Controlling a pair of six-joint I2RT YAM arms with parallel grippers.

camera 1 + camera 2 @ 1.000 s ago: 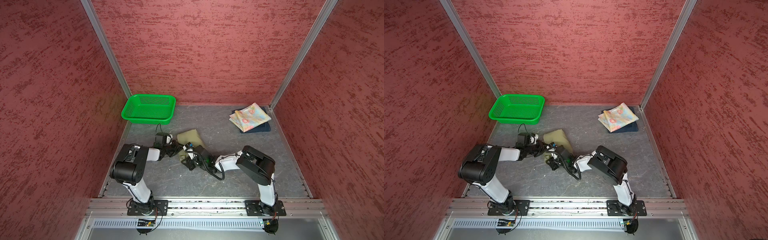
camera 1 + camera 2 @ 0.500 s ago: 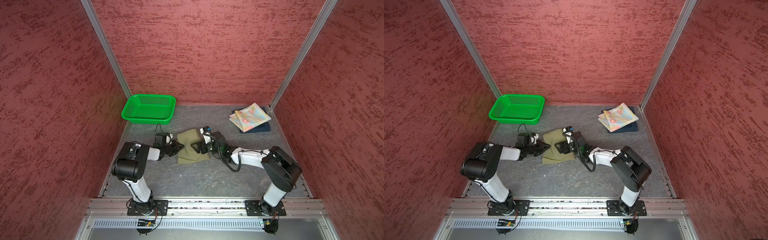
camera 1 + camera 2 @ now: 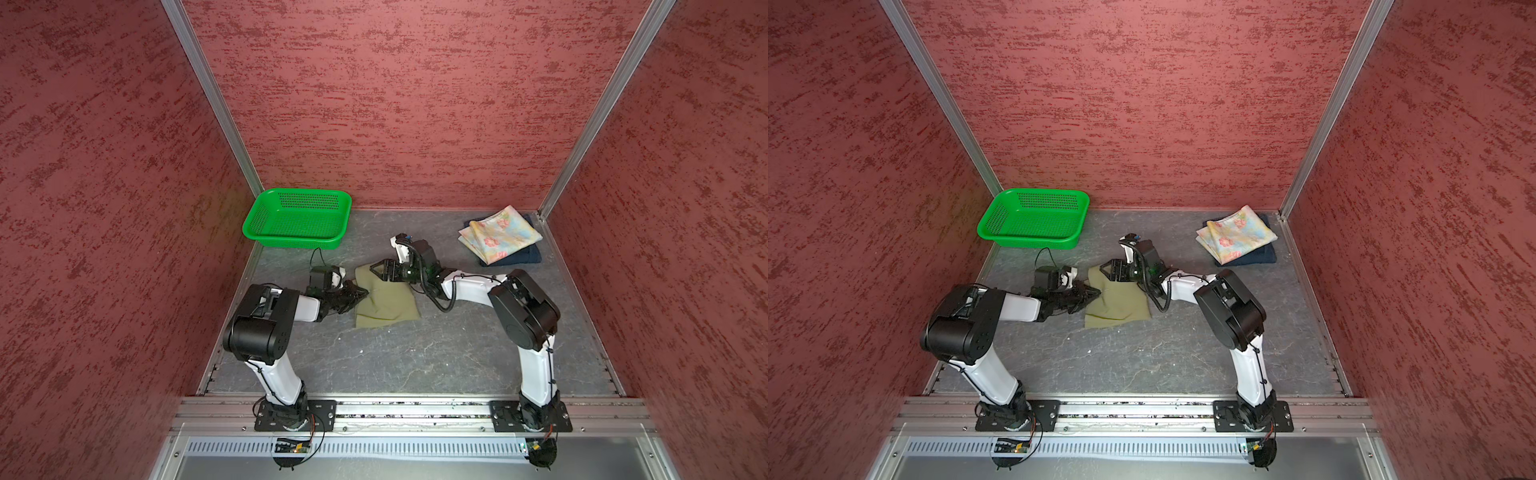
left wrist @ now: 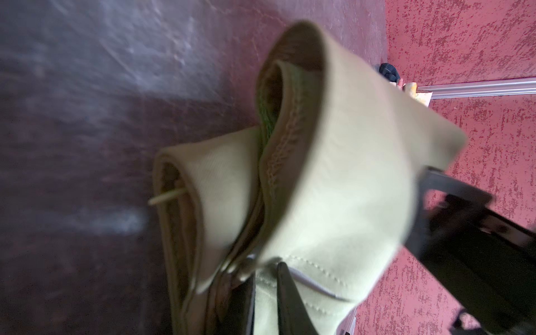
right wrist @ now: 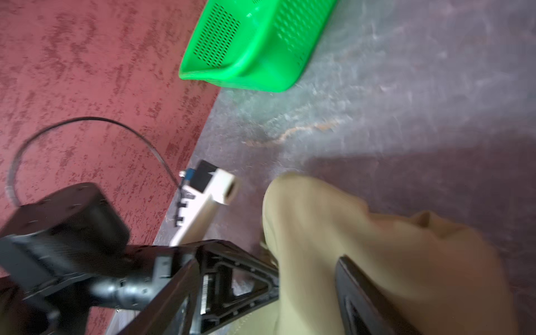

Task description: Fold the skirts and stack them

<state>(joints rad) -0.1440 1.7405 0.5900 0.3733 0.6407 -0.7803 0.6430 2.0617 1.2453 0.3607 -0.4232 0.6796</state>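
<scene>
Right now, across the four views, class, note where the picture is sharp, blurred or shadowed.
Both top views: sharp, evenly lit. Left wrist view: plain olive-green cloth skirt softly blurred. Right wrist view: green perforated plastic basket motion-smeared, shadow across the grey floor.

Both top views look down from high over the front rail (image 3: 415, 409) toward the back wall (image 3: 415, 104); we see nearly the same whole floor (image 3: 395, 361) in each. Left wrist camera: very close on the olive-green skirt (image 4: 333, 174), facing the far right corner. Right wrist camera: low, close, facing the green basket (image 5: 261, 43); shares that skirt.
</scene>
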